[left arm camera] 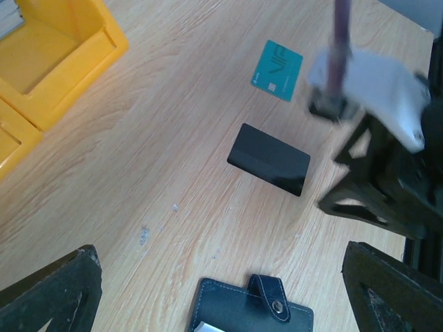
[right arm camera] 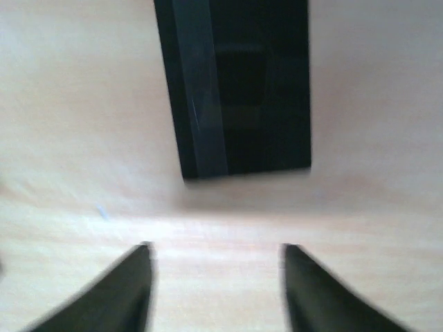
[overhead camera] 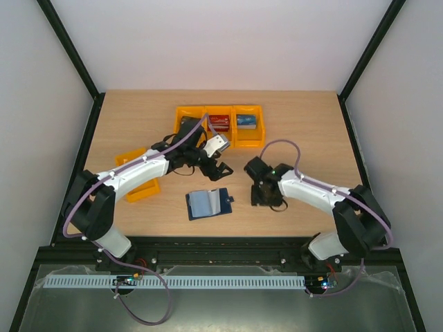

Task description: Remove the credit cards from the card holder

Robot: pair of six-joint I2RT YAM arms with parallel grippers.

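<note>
Left gripper [left arm camera: 220, 277]: spread wide, nothing held, poised above light wooden tabletop [left arm camera: 173, 173], just beyond dark navy folding card holder [overhead camera: 208, 203]. Holder lying open, pale sleeves up, mid-tabletop between both arms.

Right gripper [right arm camera: 216, 252]: parted narrowly, empty, low over tabletop, just short of flat black rectangular plastic card [right arm camera: 235, 90].

Teal green plastic card [left arm camera: 278, 69]: flat beyond black one, not touching it. Both cards outside holder.

Row of three orange plastic bins [overhead camera: 220, 128] at far side; another orange bin [overhead camera: 142, 187] under left arm.

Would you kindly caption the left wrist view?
Black card and teal card lie on the table beyond the card holder.
</note>
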